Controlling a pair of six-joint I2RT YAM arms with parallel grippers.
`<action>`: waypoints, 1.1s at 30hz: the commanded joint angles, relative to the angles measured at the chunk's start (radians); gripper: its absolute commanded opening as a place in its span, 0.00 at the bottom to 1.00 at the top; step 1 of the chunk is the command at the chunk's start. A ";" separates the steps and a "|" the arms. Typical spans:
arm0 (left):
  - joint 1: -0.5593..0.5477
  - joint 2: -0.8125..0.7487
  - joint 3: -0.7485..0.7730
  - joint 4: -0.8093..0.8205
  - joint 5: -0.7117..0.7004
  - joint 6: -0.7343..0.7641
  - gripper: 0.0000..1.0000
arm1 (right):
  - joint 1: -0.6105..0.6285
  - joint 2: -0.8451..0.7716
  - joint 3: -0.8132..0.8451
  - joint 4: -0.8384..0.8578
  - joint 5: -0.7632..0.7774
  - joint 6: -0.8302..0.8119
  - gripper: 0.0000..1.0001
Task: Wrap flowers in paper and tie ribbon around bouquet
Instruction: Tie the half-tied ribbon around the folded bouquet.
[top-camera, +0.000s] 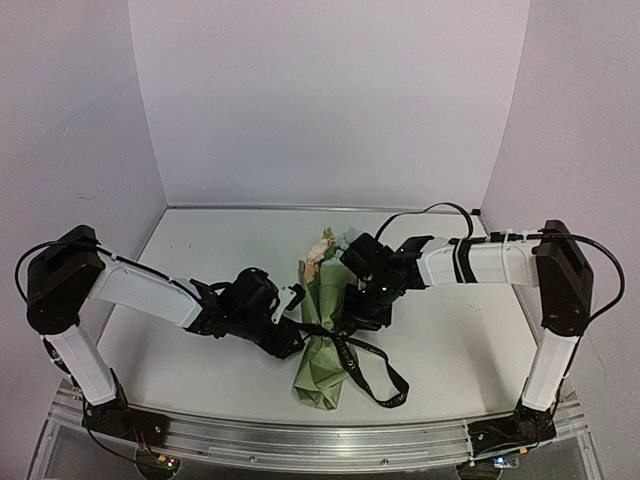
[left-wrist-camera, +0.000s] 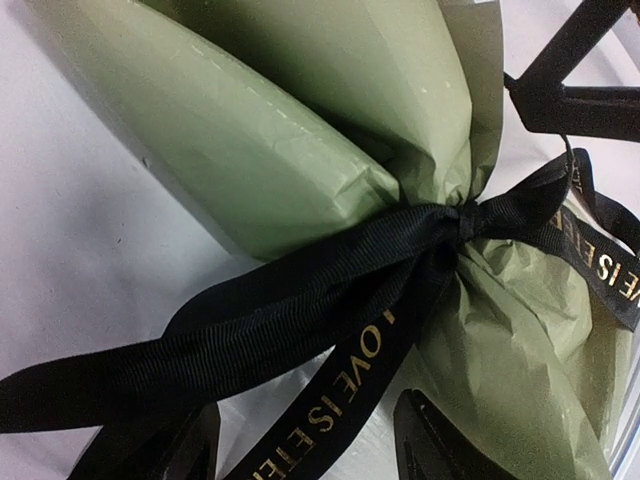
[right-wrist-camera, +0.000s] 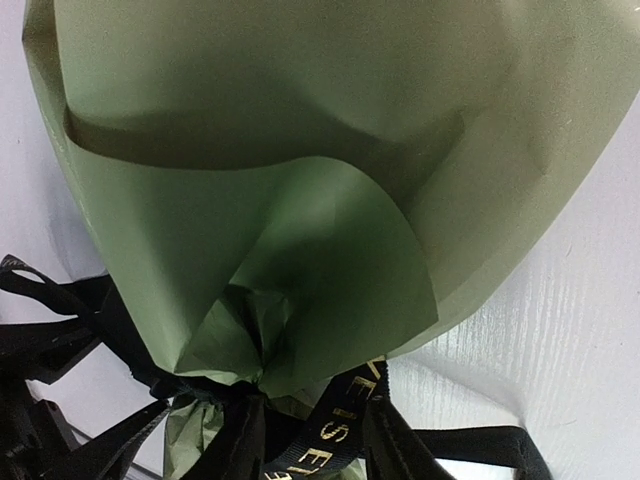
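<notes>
The bouquet lies along the middle of the table, with cream and pale blue flowers (top-camera: 325, 248) showing at its far end. The sage green paper (top-camera: 322, 365) is pinched at the waist by the black ribbon (top-camera: 375, 375), which is knotted (left-wrist-camera: 455, 220). Its tails trail to the near right. My left gripper (top-camera: 295, 335) sits against the waist from the left. It is open, and a gold-lettered ribbon strand (left-wrist-camera: 350, 390) runs between its jaws. My right gripper (top-camera: 355, 315) is at the waist from the right. Its jaws stand apart around another lettered strand (right-wrist-camera: 335, 430), just under the paper's flared edge (right-wrist-camera: 330, 270).
The white table (top-camera: 200, 240) is walled by pale panels at the back and on both sides. An aluminium rail (top-camera: 320, 440) runs along the near edge by the arm bases. A black cable (top-camera: 435, 210) loops over the right arm.
</notes>
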 joint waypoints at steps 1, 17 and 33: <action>-0.006 0.015 0.047 0.057 0.043 0.024 0.62 | -0.009 0.006 -0.021 0.022 0.000 0.019 0.30; -0.005 0.050 0.063 0.032 0.056 0.034 0.20 | -0.011 -0.012 -0.044 0.019 -0.076 0.039 0.10; 0.000 -0.023 -0.037 -0.075 -0.054 -0.103 0.00 | -0.066 -0.054 -0.119 -0.029 -0.057 -0.025 0.00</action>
